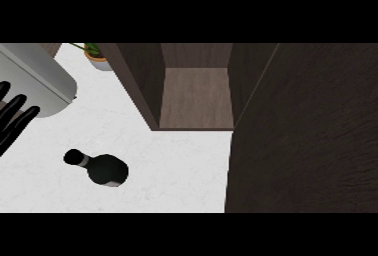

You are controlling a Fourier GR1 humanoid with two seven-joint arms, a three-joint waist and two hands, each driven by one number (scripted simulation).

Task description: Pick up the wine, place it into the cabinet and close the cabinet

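The wine bottle (101, 169) stands on the white desk (177, 170), seen almost from directly above, so its long axis runs near vertical with the neck tipped slightly toward the upper left. The left hand (13, 120) shows at the left edge, its fingers (22, 121) straight, spread and holding nothing; the bottle lies down and to the right of these fingers, apart from them. The right hand is not in view, so the left hand is the only one whose nearness can be judged. Farther right of the fingers, the cabinet (196, 95) stands open with a bare shelf, and its dark door (310, 130) is swung toward the viewer. Beyond the fingers sit a grey appliance (40, 75) and a potted plant (96, 55).
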